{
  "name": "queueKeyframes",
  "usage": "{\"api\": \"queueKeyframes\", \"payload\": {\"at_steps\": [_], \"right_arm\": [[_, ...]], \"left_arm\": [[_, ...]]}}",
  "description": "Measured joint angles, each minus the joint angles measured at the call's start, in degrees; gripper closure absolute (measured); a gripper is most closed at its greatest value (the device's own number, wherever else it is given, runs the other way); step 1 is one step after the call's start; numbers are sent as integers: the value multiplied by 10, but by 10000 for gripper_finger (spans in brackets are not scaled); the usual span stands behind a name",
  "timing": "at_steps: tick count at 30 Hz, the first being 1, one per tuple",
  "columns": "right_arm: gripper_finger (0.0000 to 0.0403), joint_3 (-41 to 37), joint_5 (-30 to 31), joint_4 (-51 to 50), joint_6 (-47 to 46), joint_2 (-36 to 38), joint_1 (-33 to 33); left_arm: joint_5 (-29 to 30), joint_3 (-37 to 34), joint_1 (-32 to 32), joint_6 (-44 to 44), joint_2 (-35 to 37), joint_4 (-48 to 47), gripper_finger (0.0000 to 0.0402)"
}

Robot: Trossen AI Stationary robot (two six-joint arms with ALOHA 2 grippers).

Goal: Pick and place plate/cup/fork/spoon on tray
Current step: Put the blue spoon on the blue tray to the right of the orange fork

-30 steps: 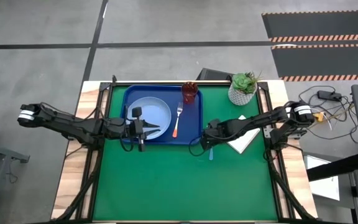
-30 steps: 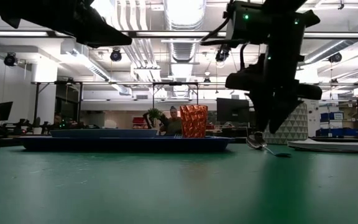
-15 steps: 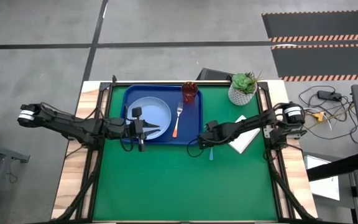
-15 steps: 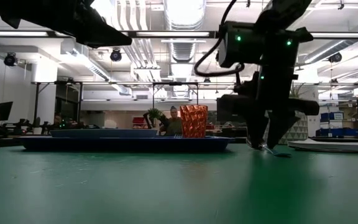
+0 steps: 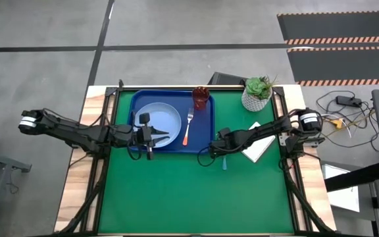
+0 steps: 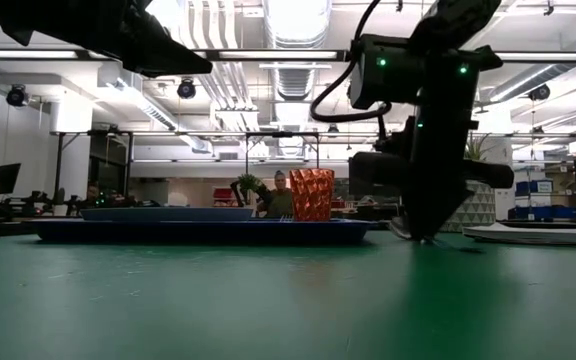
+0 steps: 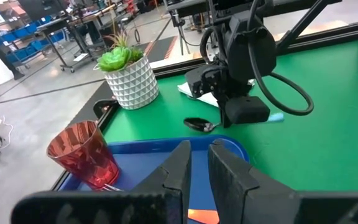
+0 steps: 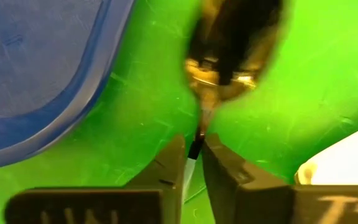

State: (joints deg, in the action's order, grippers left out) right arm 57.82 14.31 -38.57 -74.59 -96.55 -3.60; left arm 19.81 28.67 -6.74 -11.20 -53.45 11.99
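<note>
Green matting covered the bench [image 5: 176, 191], with grey concrete floor all round it. At the far side lay the tray [image 5: 137, 102], holding the plate [image 5: 166, 115] on its left part, the fork [image 5: 187, 128] to the right of the plate, and the cup [image 5: 201, 97] upright in the far right corner. A potted plant [image 5: 258, 92] stood well right of the tray, and a white notebook [image 5: 258, 146] lay nearer, toward the right edge.

The spoon [image 5: 224, 160] lay flat on the mat just off the tray's near right corner, its metal bowl [image 8: 229, 37] toward the tray. The right gripper [image 5: 221, 150] was down at the mat over it, jaws nearly together, pinching the spoon's neck [image 8: 196, 149] between the fingertips [image 8: 173, 163].

The left gripper [image 5: 147, 136] hung with its fingers over the near part of the plate, jaws close together with only a thin gap and nothing in them.
</note>
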Motion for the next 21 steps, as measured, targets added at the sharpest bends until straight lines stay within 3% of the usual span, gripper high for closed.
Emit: {"api": "queueKeyframes", "payload": {"at_steps": [4, 21], "right_arm": [[390, 0, -2, 2, -6, 4, 0], [393, 0, 13, -7, -1, 119, 3]], "left_arm": [[0, 0, 0, 0, 0, 0, 366], [0, 0, 0, 3, 0, -1, 366]]}}
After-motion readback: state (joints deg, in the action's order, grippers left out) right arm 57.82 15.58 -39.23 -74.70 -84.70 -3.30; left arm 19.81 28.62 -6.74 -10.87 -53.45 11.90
